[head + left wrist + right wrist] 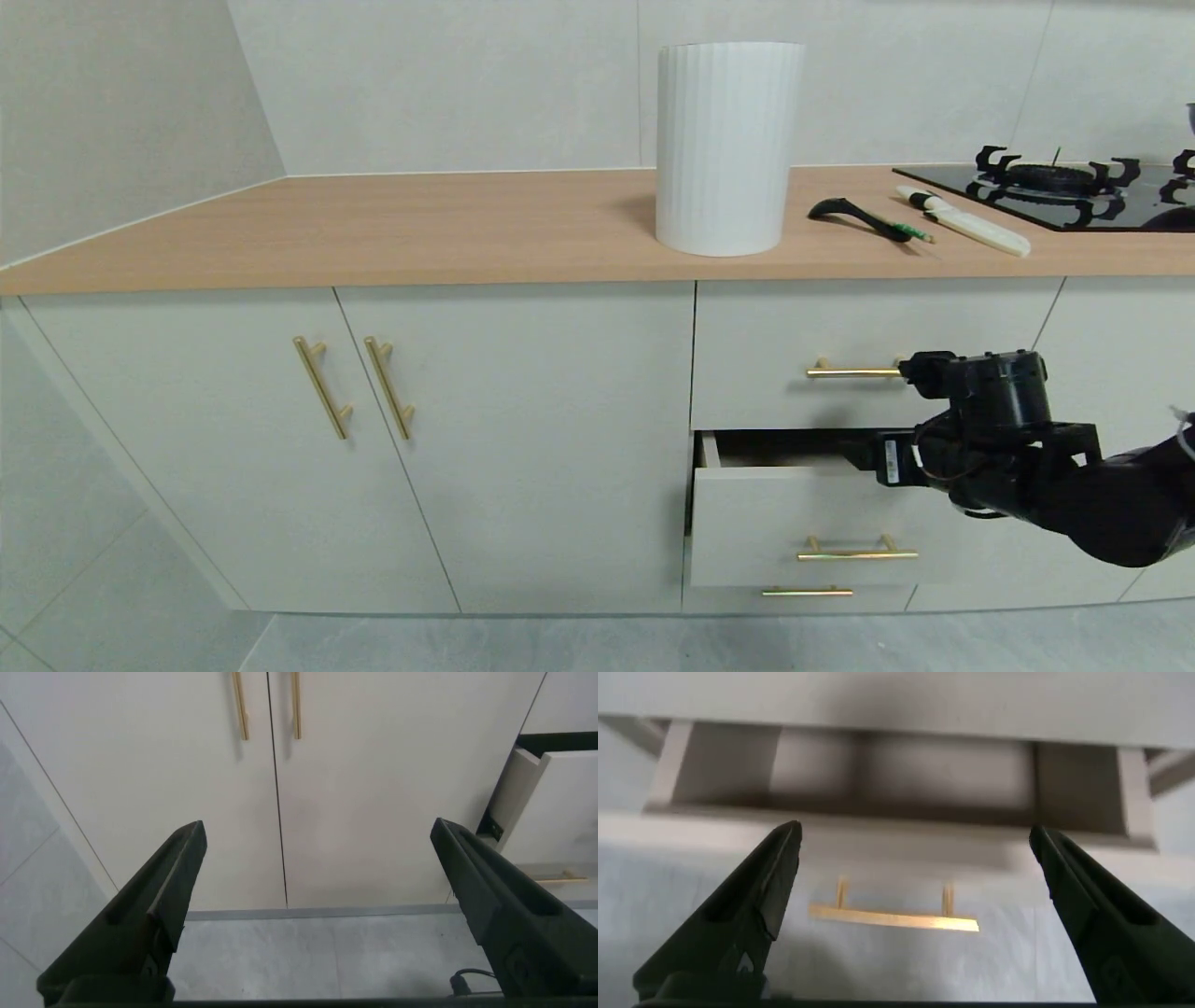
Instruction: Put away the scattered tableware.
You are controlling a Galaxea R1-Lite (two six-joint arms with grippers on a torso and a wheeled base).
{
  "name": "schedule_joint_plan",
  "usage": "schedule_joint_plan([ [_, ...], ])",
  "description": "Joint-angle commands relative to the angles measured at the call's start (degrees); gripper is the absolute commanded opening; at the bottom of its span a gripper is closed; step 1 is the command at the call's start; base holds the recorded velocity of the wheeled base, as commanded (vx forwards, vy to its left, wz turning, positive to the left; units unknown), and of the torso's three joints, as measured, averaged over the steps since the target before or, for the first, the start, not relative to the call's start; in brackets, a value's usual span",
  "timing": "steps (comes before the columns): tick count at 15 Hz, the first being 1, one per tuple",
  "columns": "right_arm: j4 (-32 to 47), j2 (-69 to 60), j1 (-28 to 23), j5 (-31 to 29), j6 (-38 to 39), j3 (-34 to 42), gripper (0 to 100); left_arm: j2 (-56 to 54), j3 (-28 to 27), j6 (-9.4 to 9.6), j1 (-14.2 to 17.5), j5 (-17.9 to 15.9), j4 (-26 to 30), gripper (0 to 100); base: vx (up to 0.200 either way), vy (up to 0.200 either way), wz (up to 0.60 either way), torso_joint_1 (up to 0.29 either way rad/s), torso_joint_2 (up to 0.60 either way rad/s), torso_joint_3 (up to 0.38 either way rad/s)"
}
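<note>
Drawer (812,518) part open; right end effector (912,838) released at its mouth. Left end effector (318,826) released too. Next, likely: fetch black ladle (857,216), white knife (976,229) from desk (420,224) above drawer.

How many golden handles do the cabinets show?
5. Left door handle, right door handle, top drawer handle, open drawer handle, bottom drawer handle. Others may be hidden.

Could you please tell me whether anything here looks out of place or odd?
Yes. A black spoon and a white utensil lie loose on the counter beside the white container. Below, the middle drawer stands partly open, with the right gripper open before it.
</note>
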Motion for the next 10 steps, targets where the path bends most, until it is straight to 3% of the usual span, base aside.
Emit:
schedule_joint_plan([
  [1,-6.6,7.9,0.3,-1.3,0.0,0.9,100,0.0,0.0,-0.01,0.0,0.0,0.0,100,0.000,0.000,0.00,0.000,0.00,0.000],
  [6,-15.1,12.9,1.0,-3.0,0.0,1.2,100,0.0,0.0,-0.01,0.0,0.0,0.0,100,0.000,0.000,0.00,0.000,0.00,0.000],
  [10,-14.9,12.1,0.9,-3.0,-0.2,2.0,100,0.1,0.0,-0.01,0.0,0.0,0.0,100,0.000,0.000,0.00,0.000,0.00,0.000],
])
